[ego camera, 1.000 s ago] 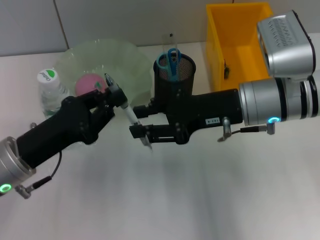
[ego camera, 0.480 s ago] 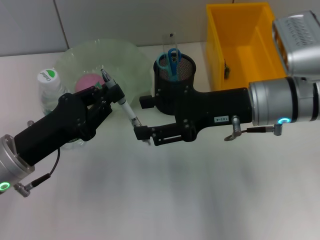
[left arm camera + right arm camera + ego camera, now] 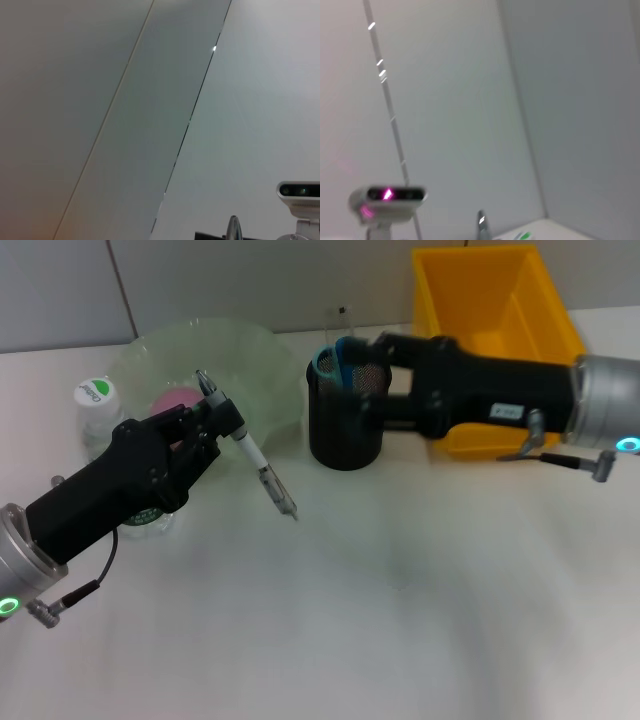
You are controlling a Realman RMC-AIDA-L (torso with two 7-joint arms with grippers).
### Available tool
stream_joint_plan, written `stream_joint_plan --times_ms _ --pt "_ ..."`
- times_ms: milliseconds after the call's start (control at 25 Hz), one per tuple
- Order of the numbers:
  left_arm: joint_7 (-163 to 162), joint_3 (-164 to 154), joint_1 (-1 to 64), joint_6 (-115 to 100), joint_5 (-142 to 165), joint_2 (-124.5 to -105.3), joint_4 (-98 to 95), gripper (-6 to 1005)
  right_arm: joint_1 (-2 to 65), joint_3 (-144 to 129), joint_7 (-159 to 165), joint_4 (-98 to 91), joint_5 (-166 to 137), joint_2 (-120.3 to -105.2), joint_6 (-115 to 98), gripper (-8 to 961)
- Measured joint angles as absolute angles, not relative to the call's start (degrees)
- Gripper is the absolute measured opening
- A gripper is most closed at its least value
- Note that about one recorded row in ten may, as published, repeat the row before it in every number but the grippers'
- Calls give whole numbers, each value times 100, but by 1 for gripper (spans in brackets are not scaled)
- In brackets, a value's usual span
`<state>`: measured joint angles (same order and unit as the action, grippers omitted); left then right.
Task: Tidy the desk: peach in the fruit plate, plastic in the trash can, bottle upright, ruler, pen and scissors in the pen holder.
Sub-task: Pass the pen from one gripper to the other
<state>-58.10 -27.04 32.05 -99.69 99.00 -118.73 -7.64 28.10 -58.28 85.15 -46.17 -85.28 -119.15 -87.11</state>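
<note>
Since the earlier frames the right hand (image 3: 350,375) had let go of the lower end of the pen (image 3: 248,453) and drawn back to the rim of the pen holder (image 3: 345,430), while the left hand (image 3: 215,420) had lifted slightly with the pen in it. The pen now hung slanted above the tabletop (image 3: 400,610), its writing-tip end pinched between the left hand's closed fingers and its clip end pointing down, touching nothing else; that tilt probably suited sliding it clip-end first into the mesh cup. The pen holder stood upright just beside the pen's clip side, with the blue-handled scissors (image 3: 335,355) already standing inside and a clear ruler (image 3: 343,320) rising behind them. The right hand lay over the holder's far rim; its fingers were apart, and it may have been there to steady the cup. Behind the left hand sat the pale green fruit plate (image 3: 260,360) with the pink peach (image 3: 175,400) in it, apparently already placed. The bottle (image 3: 100,415) stood upright at the plate's left. The yellow trash can (image 3: 480,300) was behind the right arm; its contents were too small to identify. The wrist views showed mostly wall panels.
</note>
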Motion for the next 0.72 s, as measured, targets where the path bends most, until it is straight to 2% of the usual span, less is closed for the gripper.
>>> stream_joint_plan --times_ms 720 --pt "-5810 -2636 3229 -9888 9824 -11902 -747 142 2724 -5416 8503 -4392 -8455 -11900 -8890 777"
